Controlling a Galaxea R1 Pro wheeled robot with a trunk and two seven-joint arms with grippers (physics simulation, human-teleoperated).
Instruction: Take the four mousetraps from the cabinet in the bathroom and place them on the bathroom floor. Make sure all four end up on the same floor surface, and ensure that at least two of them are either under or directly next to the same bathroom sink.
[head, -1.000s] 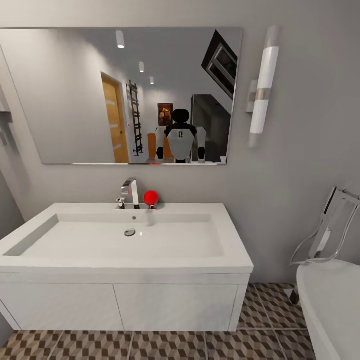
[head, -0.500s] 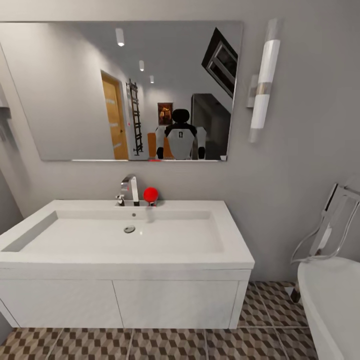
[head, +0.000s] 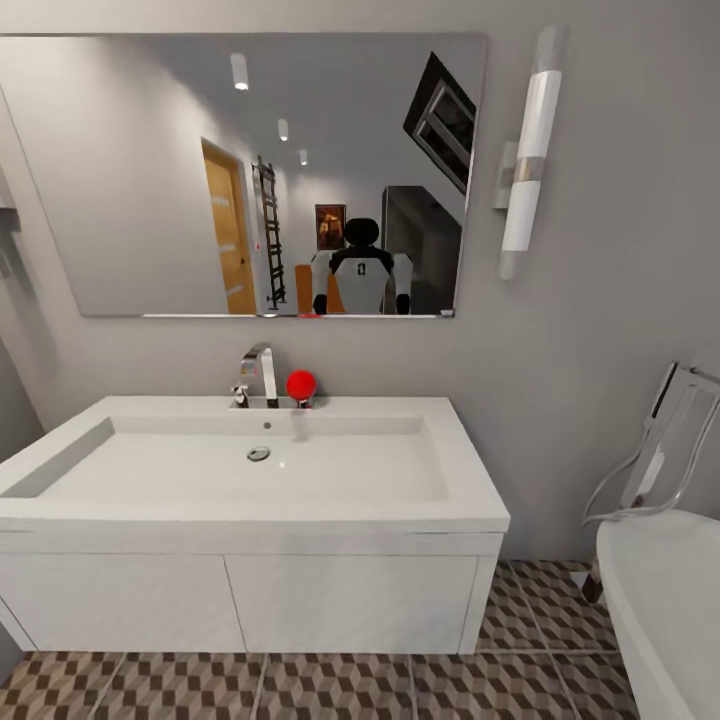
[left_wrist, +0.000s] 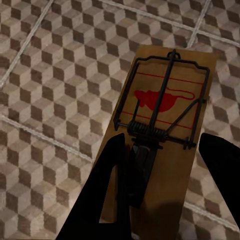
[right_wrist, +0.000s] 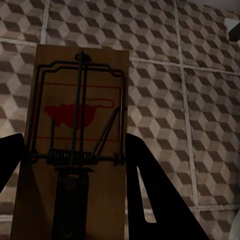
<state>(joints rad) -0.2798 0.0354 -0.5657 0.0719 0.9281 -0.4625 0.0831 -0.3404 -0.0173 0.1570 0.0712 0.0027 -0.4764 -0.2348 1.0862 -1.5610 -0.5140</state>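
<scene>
In the left wrist view a brown mousetrap (left_wrist: 165, 115) with a wire spring bar and a red mouse print sits between my dark fingers (left_wrist: 107, 190). My left gripper (left_wrist: 165, 145) is shut on it above the cube-patterned bathroom floor (left_wrist: 55, 75). In the right wrist view my right gripper (right_wrist: 72, 150) is shut on a second mousetrap (right_wrist: 80, 110) over the same tiles (right_wrist: 200, 100). Straight ahead in the head view is the white bathroom sink (head: 470, 480) with its chrome tap (head: 258, 372). The cabinet is below the sink.
A red ball (head: 300, 384) sits beside the tap. The white vanity (head: 350, 600) hangs above the patterned floor (head: 350, 690). The white bathtub (head: 660, 590) stands at the right. A mirror (head: 150, 180) and a wall lamp (head: 528, 170) are on the grey wall.
The head view has shifted a little, so the sink, mirror and lamp sit slightly higher in the picture. Nothing in the room itself has moved.
</scene>
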